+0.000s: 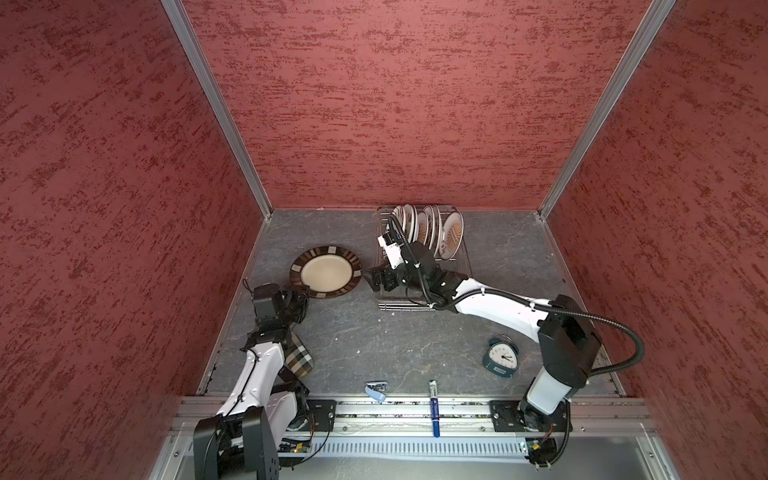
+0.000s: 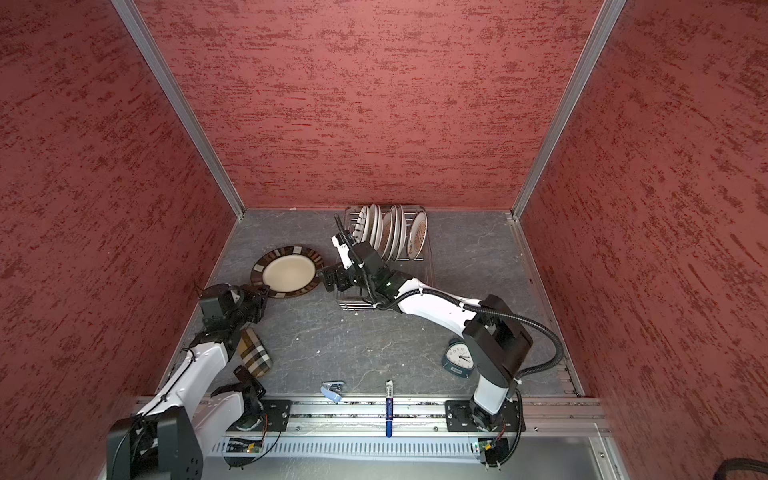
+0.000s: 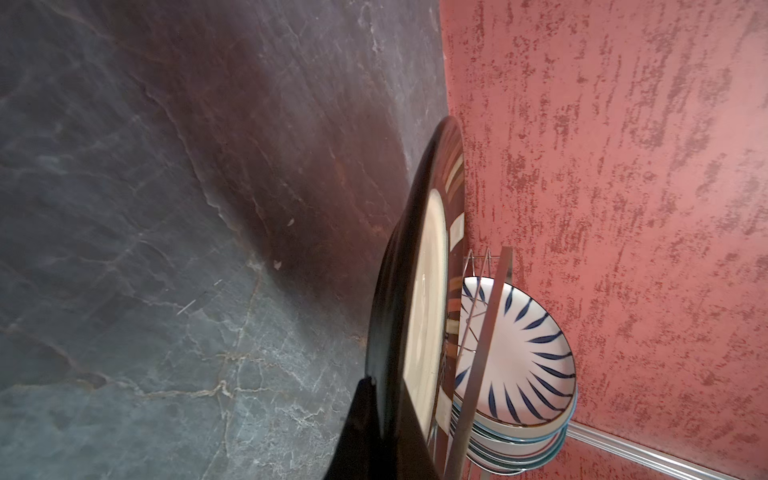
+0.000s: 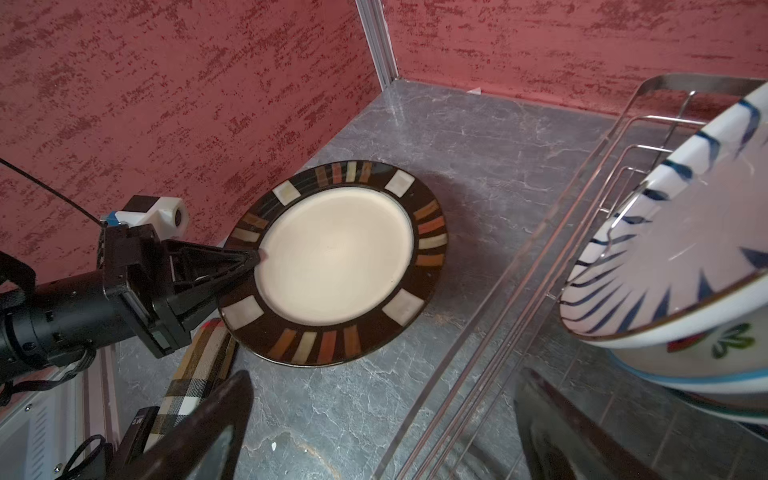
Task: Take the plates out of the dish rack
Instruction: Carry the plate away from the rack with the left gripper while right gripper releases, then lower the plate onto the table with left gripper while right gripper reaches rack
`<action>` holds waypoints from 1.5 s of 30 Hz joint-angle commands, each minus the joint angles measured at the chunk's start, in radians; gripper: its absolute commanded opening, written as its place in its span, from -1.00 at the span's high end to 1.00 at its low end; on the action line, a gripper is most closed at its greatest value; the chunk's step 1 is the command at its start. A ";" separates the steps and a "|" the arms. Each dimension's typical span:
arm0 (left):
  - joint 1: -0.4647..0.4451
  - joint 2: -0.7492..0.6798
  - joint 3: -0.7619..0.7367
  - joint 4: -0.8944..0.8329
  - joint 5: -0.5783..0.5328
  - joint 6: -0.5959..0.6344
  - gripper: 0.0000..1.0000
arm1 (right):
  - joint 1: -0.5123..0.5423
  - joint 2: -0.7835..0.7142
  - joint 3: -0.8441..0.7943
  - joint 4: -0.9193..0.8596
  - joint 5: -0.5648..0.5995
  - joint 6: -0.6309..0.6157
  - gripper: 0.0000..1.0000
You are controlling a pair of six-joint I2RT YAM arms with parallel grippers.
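Plate [image 4: 336, 257] in left tool [image 4: 254, 260], seemingly aloft

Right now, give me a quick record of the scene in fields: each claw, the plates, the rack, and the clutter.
Left claw: shut on the rim of the brown-rimmed plate
Plate pose: face up, left of the rack
Right claw: open, empty, by the dish rack near-left edge
Racked plates: several, upright, far end
Clutter: alarm clock, plaid pouch, pen

Clutter I see
Clock [image 1: 500, 356] right, plaid pouch [image 1: 300, 357] left, pen [image 1: 434, 409] and stapler [image 1: 376, 390] by the surface's [image 1: 395, 332] near edge.
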 commanded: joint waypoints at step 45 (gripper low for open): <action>-0.153 0.352 0.177 0.074 -0.302 0.082 0.52 | 0.016 0.196 0.126 0.080 -0.087 0.092 -0.94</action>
